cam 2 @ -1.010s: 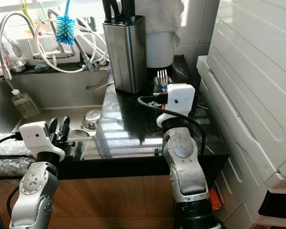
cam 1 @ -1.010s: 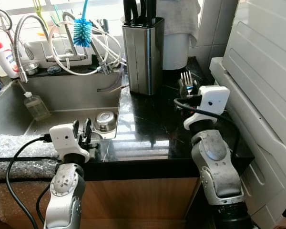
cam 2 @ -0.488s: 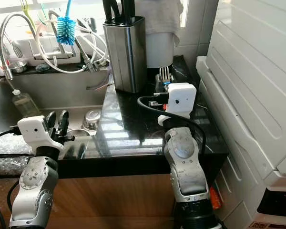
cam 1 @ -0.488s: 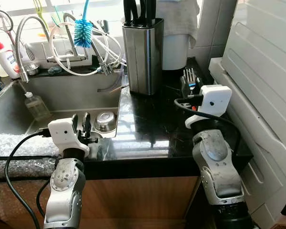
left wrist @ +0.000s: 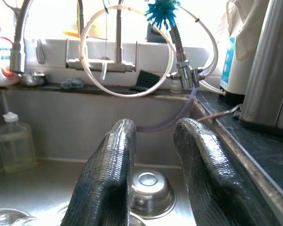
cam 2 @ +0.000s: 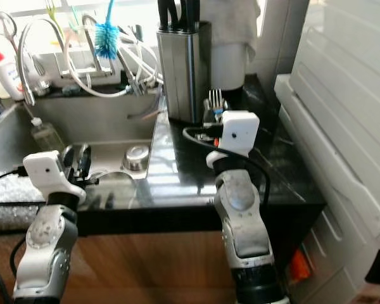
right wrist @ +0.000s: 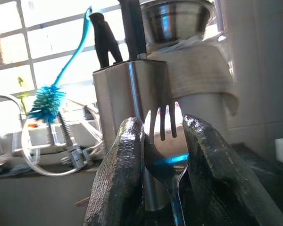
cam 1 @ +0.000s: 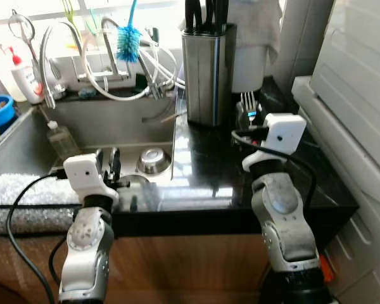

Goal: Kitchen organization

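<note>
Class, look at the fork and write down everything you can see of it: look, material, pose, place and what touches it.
The fork looks like shiny metal, with four tines at the top and a narrowing neck below. It stands upright, tines up, clamped between the two black fingers of the right end effector, which press on either side of its head. Its handle is hidden below. It is held above the black countertop, in front of the steel knife block, apart from it.

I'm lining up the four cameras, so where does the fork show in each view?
Left eye view: fork above the right gripper, right of the knife block.
Right eye view: tines right of the block.
Left wrist view: not in it.
Right wrist view: upright between the fingers, before the block.
</note>
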